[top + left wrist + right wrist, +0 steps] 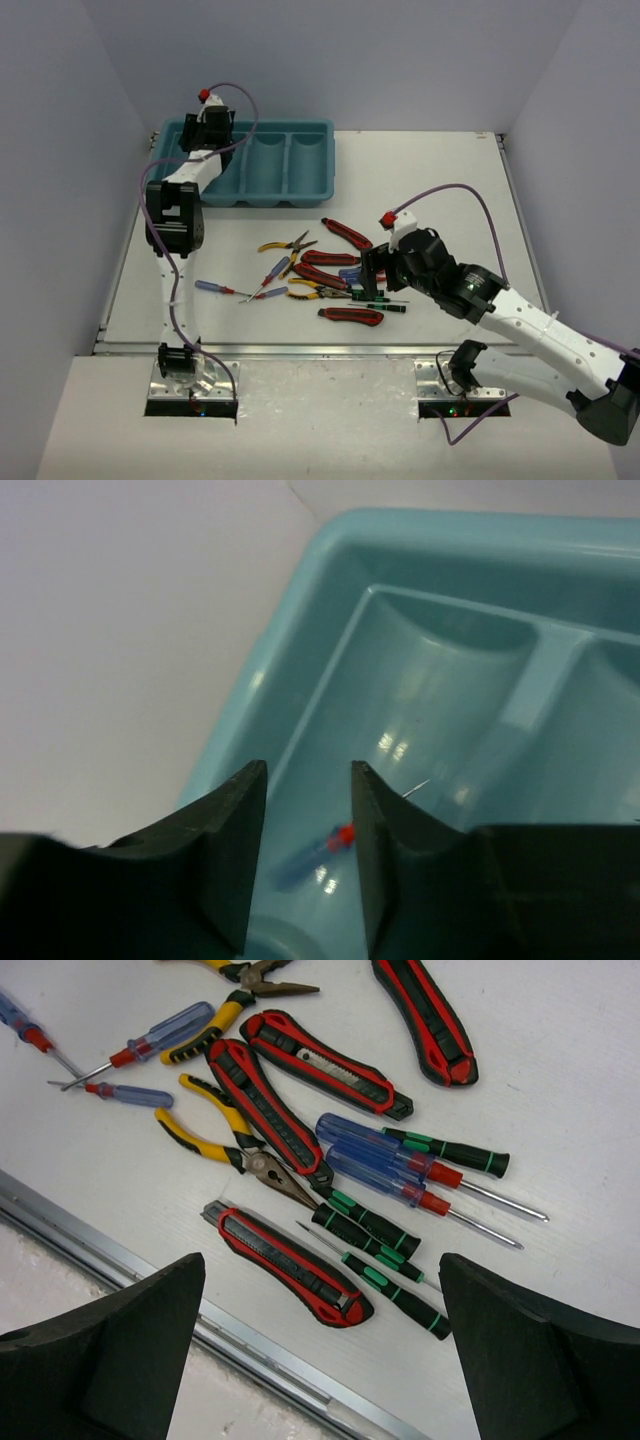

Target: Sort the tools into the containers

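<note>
The teal tray [322, 160] with several long compartments sits at the back left. My left gripper [210, 126] hangs over its leftmost compartment [430, 690], jaws apart [308, 770]. Below the gap, a blurred blue-and-red screwdriver [312, 855] is inside that compartment, free of the fingers. My right gripper [372, 276] stands wide open [320, 1260] above the tool pile. Under it lie a red-and-black utility knife [290, 1265], black-and-green precision screwdrivers [395, 1290], yellow-handled pliers [220, 1140] and blue-handled screwdrivers [385, 1165].
More utility knives [346, 233] and another pair of pliers [285, 244] are spread mid-table. Small blue screwdrivers [215, 288] lie to the left of the pile. A metal rail [270, 1355] runs along the table's near edge.
</note>
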{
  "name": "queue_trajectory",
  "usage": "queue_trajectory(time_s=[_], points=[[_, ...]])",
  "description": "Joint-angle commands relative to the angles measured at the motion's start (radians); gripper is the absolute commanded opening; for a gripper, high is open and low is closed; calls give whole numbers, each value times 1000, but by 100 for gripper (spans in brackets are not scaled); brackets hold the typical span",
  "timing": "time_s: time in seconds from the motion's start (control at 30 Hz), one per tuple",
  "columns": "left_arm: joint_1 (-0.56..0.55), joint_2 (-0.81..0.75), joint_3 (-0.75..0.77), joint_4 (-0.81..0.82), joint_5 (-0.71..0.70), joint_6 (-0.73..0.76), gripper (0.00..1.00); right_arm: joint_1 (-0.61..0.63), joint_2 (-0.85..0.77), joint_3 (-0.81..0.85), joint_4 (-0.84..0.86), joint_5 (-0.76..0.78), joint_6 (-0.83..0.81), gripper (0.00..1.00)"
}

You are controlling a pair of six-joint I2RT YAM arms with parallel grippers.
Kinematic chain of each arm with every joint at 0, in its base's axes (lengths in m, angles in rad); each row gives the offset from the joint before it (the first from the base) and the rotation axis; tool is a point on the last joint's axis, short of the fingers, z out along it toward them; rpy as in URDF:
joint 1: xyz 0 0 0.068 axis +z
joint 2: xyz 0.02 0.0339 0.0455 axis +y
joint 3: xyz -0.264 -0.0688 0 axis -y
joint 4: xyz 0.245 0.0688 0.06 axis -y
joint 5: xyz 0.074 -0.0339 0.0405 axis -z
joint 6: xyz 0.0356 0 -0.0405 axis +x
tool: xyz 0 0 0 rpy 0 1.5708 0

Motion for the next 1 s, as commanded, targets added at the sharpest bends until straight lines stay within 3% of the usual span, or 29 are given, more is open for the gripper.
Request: queue_trajectory(time_s=[0.0, 0.17, 0.23, 0.3, 0.37, 0.43, 0.53, 0.67, 0.83, 0.97], points=[[12, -37, 121, -58, -22, -91, 62, -2, 32, 53, 43, -13, -9, 99], [-5, -212, 252, -359, -22, -311, 97, -2, 132, 110, 94, -129, -51, 99], [-9, -354, 227, -494, 103, -530, 100, 0, 204, 155, 105, -202, -78, 99], [6, -536, 107, -563, 311, -706, 100, 21, 366, 258, 117, -332, -119, 99], [11, -750, -109, -520, 475, -807, 100, 87, 507, 366, 91, -306, -175, 99], [12, -996, -364, -438, 537, -887, 100, 134, 672, 507, 44, -271, -242, 99], [12, -1311, -641, -361, 545, -929, 100, 196, 830, 672, 33, -252, -295, 99], [12, -1537, -759, -415, 519, -909, 100, 207, 1017, 833, 2, -235, -319, 99], [-64, -1724, -850, -494, 428, -843, 100, 205, 1209, 1045, -73, -5, -18, 99], [-89, -1779, -934, -489, 441, -837, 100, 205, 1235, 1048, -74, 80, 208, 99]])
